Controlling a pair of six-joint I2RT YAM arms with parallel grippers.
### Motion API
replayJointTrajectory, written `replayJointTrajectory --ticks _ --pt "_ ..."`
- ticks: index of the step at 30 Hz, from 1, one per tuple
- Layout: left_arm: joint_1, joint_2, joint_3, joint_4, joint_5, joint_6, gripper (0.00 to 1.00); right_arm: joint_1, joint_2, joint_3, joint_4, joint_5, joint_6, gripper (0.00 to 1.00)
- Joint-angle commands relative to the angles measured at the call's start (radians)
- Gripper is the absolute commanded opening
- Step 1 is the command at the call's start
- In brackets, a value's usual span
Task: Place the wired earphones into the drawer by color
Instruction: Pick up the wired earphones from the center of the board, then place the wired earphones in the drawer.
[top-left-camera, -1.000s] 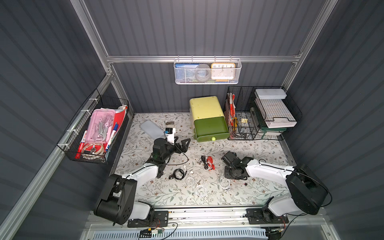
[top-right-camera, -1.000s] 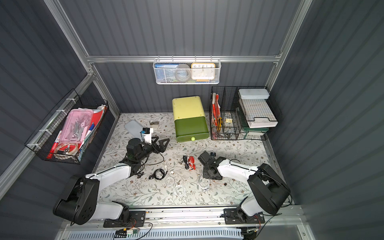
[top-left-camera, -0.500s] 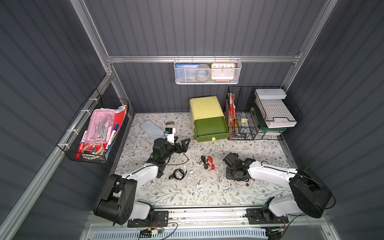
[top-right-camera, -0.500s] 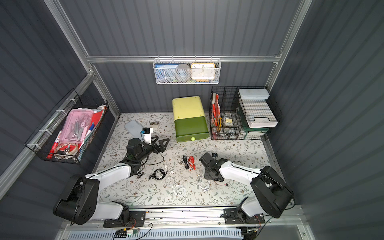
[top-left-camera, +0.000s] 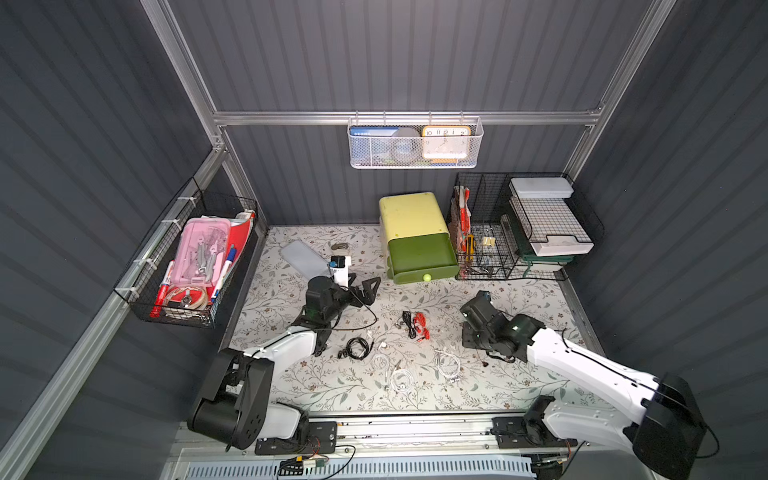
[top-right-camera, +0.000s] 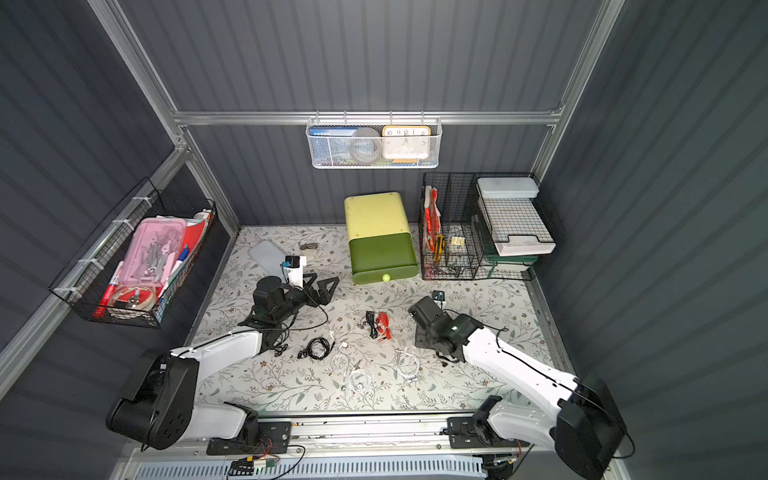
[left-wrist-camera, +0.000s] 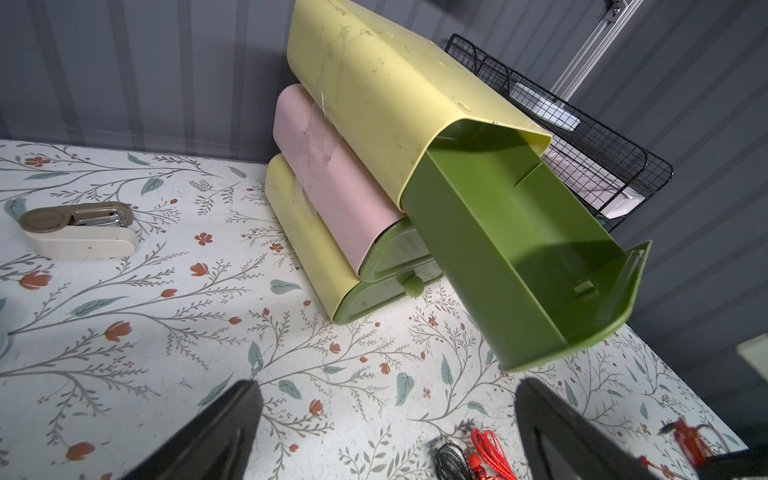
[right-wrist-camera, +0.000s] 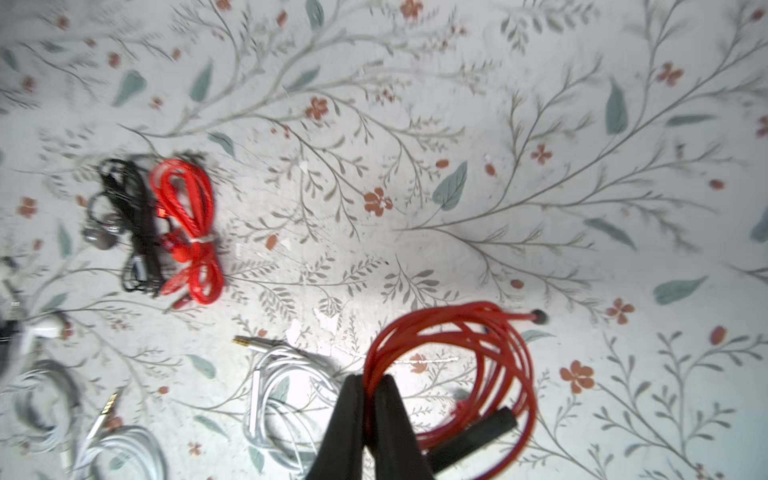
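Note:
In the right wrist view my right gripper (right-wrist-camera: 370, 384) is shut on a strand of a red coil of wired earphones (right-wrist-camera: 519, 357), low over the floral table. From above, that gripper (top-left-camera: 471, 334) hides the coil. Another red bundle (top-left-camera: 422, 324) lies against a black one (top-left-camera: 410, 324) mid-table. A black coil (top-left-camera: 358, 348) and white coils (top-left-camera: 401, 380) (top-left-camera: 449, 363) lie nearer the front. The green drawer (left-wrist-camera: 519, 249) (top-left-camera: 419, 257) stands pulled out of the top yellow tier and looks empty. My left gripper (top-left-camera: 363, 286) (left-wrist-camera: 386, 386) is open and empty, facing the drawer.
A stapler (left-wrist-camera: 79, 230) and a translucent lid (top-left-camera: 301, 257) lie at the back left. A black wire rack (top-left-camera: 519, 232) stands right of the drawer unit. A wire basket (top-left-camera: 191, 266) hangs on the left wall, and a white mesh basket (top-left-camera: 415, 143) hangs on the back wall.
My right gripper has closed on the red coil, and the right arm has shifted slightly to the right. The left arm has not moved.

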Motion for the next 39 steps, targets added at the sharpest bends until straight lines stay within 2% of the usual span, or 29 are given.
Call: replayJointTrajectory --ticks 1,5,10,26,32,39 --pt "-0.007 -0.020 0.010 -0.006 -0.001 0.011 0.99 0.005 -0.062 0.053 -0.054 0.052 -0.063 0.04" --pt "-0.007 -0.013 0.013 -0.006 0.001 0.010 0.99 0.005 -0.116 0.117 -0.013 0.045 -0.122 0.04" --pt "-0.007 -0.010 0.016 -0.008 0.005 0.011 0.99 0.004 -0.094 0.233 0.030 0.027 -0.188 0.04" --pt "-0.008 -0.014 0.018 -0.015 0.002 0.014 0.99 0.002 0.086 0.544 0.212 0.020 -0.343 0.02" --pt "-0.008 -0.015 0.019 -0.018 0.002 0.017 0.99 -0.007 0.199 0.676 0.269 0.004 -0.380 0.02" --pt "-0.007 -0.019 0.019 -0.022 -0.003 0.019 0.99 -0.037 0.293 0.759 0.340 -0.014 -0.392 0.02"
